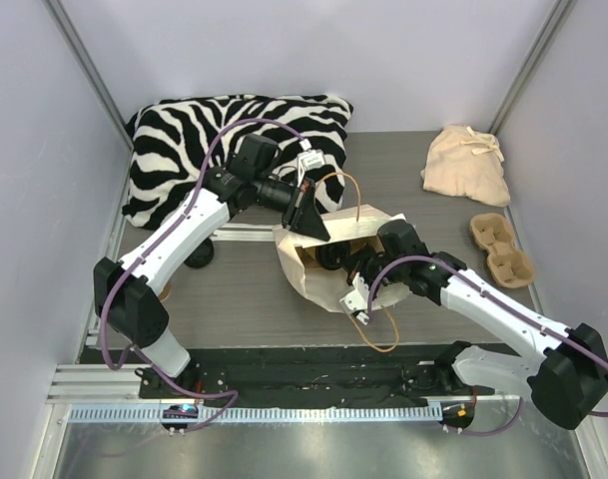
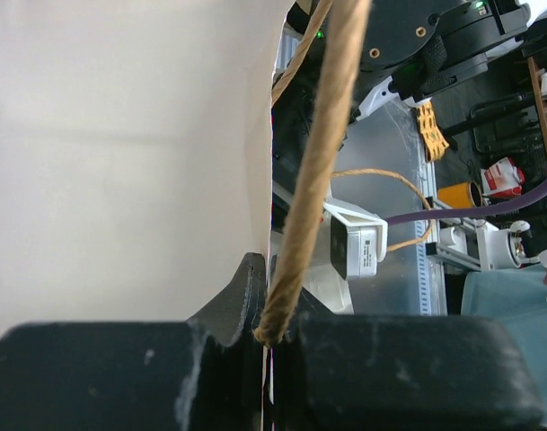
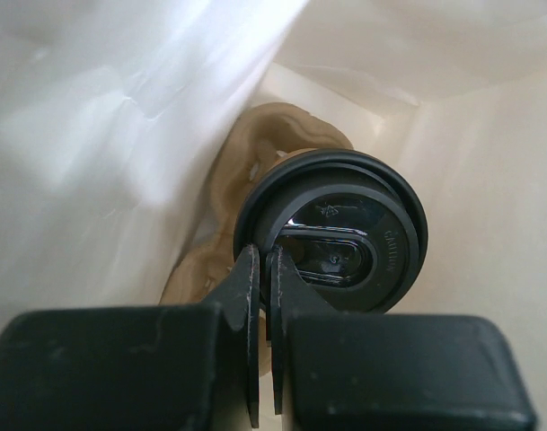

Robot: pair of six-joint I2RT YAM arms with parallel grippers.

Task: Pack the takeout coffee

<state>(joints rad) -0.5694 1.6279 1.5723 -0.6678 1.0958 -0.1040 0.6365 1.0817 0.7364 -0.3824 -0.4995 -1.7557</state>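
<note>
Right wrist view: seating lidded coffee cup [image 3: 345, 224] in pulp tray [image 3: 255, 144] inside paper bag [image 1: 304, 279], mid-table; right gripper [image 3: 262, 260] pressed together on lid rim, left gripper [image 2: 269, 310] pinching bag edge and handle [image 2: 322, 162]. Next, likely: release, withdraw straight up without tipping.

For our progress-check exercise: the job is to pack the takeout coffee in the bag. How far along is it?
Done: the lidded cup sits inside the paper bag, apparently in a tan cup tray. In hand: the right fingers pinch the lid's rim; the left fingers hold the bag's edge and handle. Left: let go of the cup and draw the right arm out.
</note>
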